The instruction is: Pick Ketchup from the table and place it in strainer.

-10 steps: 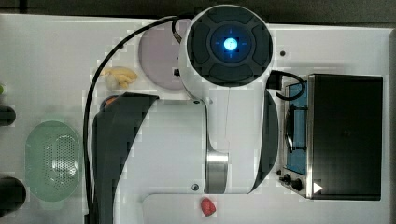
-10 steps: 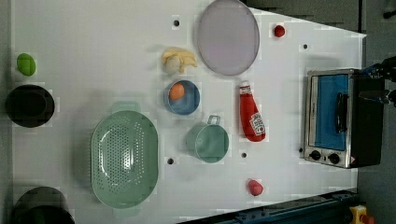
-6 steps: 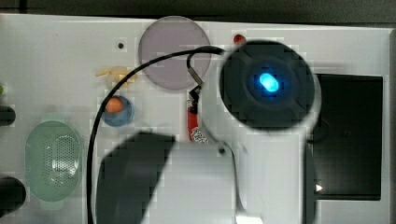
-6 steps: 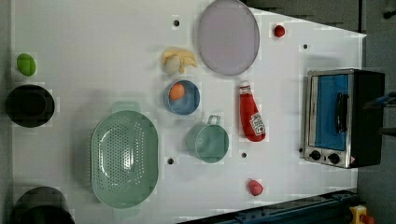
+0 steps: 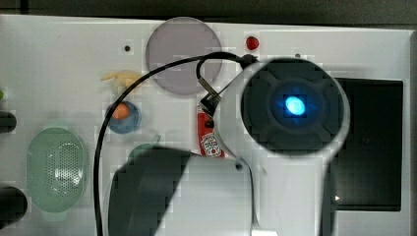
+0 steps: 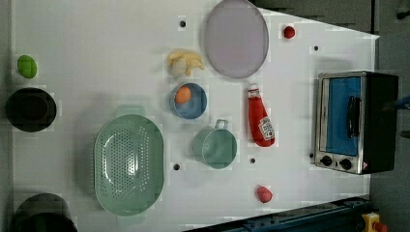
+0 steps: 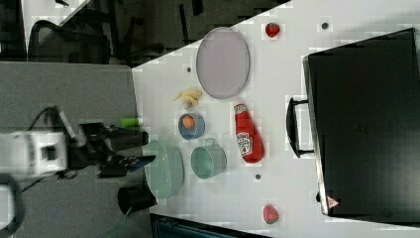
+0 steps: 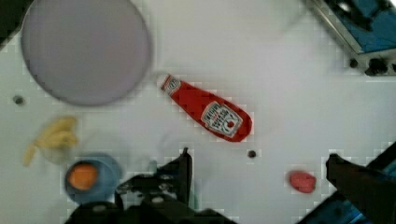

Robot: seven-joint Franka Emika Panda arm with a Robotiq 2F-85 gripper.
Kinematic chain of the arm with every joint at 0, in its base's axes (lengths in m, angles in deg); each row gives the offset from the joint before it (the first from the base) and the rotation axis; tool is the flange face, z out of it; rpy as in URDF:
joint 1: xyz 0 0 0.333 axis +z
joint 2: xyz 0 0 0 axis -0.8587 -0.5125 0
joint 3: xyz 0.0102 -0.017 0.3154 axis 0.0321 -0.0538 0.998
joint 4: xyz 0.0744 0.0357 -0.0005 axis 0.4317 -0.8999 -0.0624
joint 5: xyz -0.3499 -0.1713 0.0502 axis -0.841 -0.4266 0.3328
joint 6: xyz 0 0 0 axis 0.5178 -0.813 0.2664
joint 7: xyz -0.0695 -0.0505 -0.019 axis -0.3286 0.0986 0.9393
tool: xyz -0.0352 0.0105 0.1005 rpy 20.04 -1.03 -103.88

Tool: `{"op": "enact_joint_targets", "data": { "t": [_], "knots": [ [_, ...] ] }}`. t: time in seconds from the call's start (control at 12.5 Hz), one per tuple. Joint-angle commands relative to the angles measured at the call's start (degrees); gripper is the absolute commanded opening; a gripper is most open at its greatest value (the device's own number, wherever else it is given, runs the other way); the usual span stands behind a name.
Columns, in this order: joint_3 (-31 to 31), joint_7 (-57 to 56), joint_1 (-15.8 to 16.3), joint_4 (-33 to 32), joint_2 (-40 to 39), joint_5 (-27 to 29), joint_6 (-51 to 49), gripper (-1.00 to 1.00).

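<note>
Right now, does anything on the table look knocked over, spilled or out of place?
Only the Ketchup lies on its side, between the lilac plate and a red fruit. Nothing looks spilled, and the strainer sits empty.

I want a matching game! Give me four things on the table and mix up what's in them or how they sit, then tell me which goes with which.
Things:
1. Ketchup
2. strainer
3. blue bowl
4. toaster oven

States:
A. holds an orange ball
B. lying on its side on the table
C. nothing inside it
D. door shut, at the left view's right edge of the table

Pairs: 1-B, 2-C, 3-A, 4-D
</note>
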Motion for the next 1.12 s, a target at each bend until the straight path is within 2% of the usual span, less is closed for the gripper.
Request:
{"op": "enact_joint_targets", "data": {
  "t": [0.08,0.64,0.96,1.12],
  "knots": [
    [1.1,-13.0,0.6,-5.9,-5.5,0.5,2.9,1.00],
    [2.0,-44.3,0.7,-21.3,-8.6,0.5,24.9,1.00],
    [2.3,-47.0,0.9,-27.2,-13.1,0.4,36.6,1.00],
    [2.3,-47.0,1.3,-28.1,-16.6,-1.7,40.8,1.00]
  ]
}}
